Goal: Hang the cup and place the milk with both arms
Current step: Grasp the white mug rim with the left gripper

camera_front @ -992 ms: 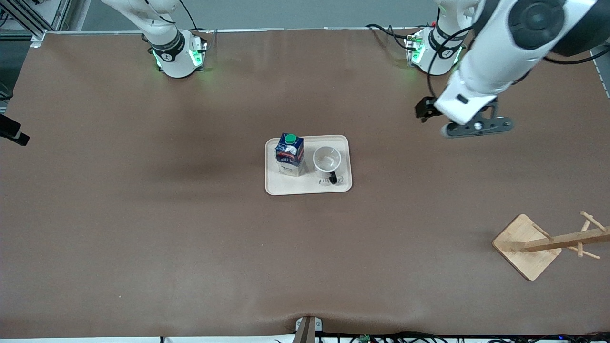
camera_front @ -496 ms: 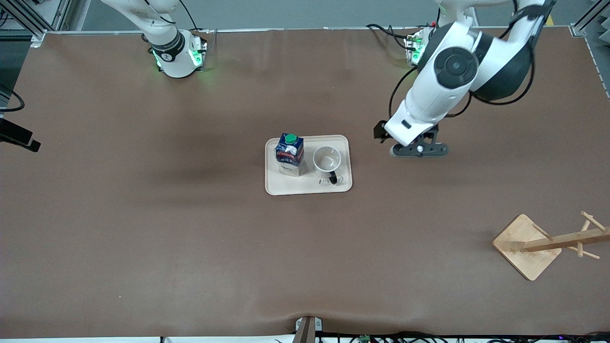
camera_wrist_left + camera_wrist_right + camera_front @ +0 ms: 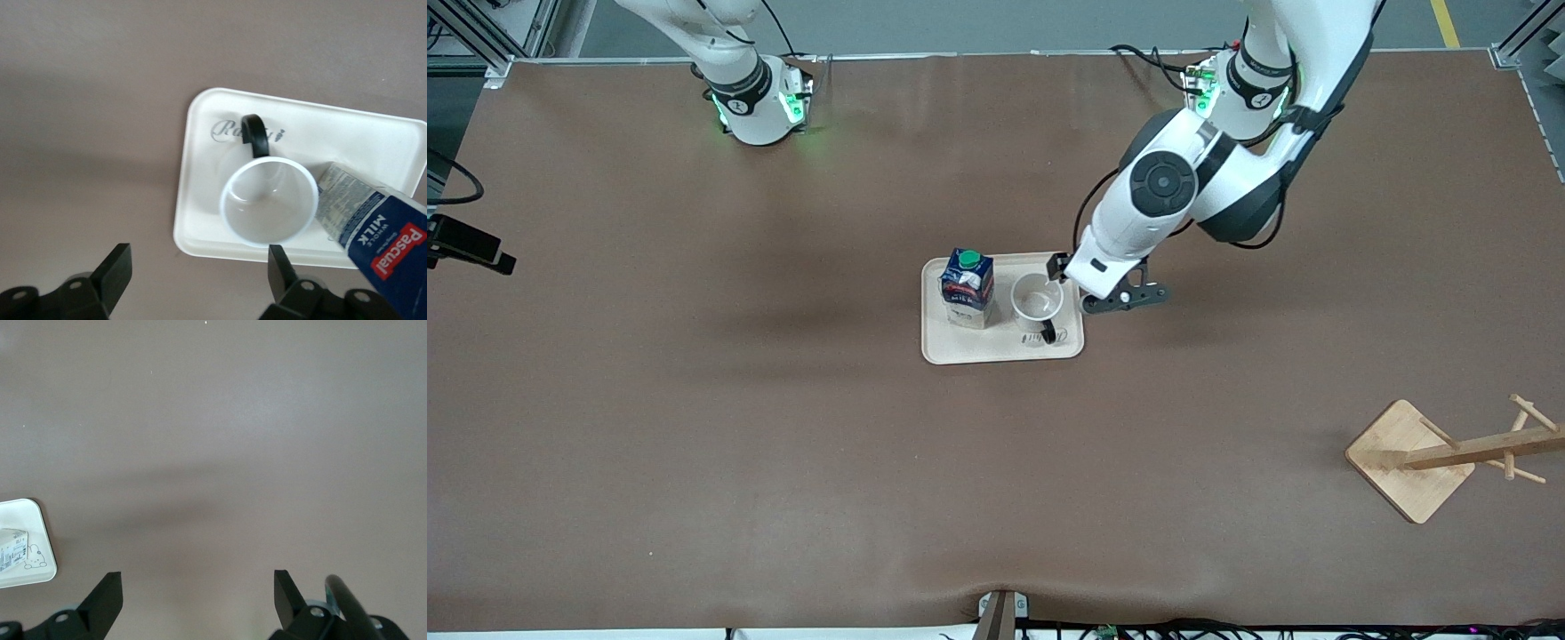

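1. Cup [image 3: 1037, 300], white with a black loop handle, upright and mouth up on a cream tray [image 3: 978, 349] at the middle of the front frame; handle turned toward the front camera.
2. Milk [image 3: 967, 286], dark-blue and white carton with a green cap, upright on the same tray, just beside the cup toward the right arm's end of the desk [image 3: 694, 427].
3. Left gripper [image 3: 1103, 298] over the tray's edge at the left arm's end, just beside the cup in the front frame, hanging from the left arm [image 3: 1183, 182] that reaches down from the upper right.
4. Left wrist frame: cup [image 3: 269, 202] at centre, seen from above; tray [image 3: 200, 167] beneath it; milk [image 3: 377, 237] at the lower right; both black fingers [image 3: 115, 273] at the bottom edge, spread wide, nothing between them.
5. Right gripper [image 3: 193, 600] seen at the left edge of the front frame and in the right wrist frame: fingers [image 3: 107, 593] wide apart and empty over bare brown desk [image 3: 233, 420], with a corner of the tray [image 3: 40, 540] at the lower left of that frame.
6. Right arm [image 3: 729, 62] at the upper left of the front frame, mostly out of frame.
7. Wooden cup rack [image 3: 1449, 453] on a square base at the lower right of the front frame, well apart from the tray, toward the left arm's end and nearer the front camera.
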